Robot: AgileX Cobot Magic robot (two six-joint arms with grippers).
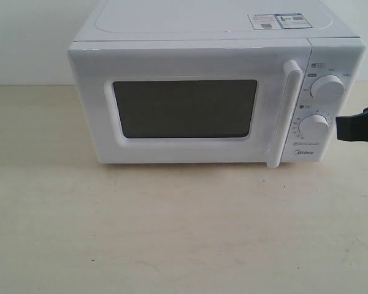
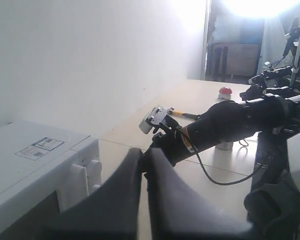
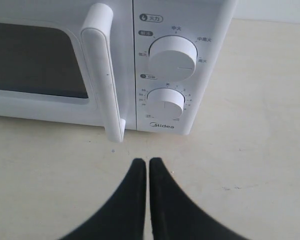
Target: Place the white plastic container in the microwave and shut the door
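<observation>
Microwave (image 1: 196, 30) all white. Door (image 1: 184, 109) has a white frame and a dark grey centre. Handle (image 1: 284, 113) and knobs (image 1: 327, 87) are white, with fine black tick marks round the knobs. Stickers (image 1: 277, 21) are white with black and blue print. Table (image 1: 172, 233) is pale beige with faint scuffs. Right gripper (image 3: 146, 161) is black, left gripper (image 2: 144, 152) dark grey. Far button (image 2: 225, 90) is red.

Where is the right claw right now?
At the exterior view's right edge: the right claw, shut, hangs just right of the lower knob on the microwave.
</observation>
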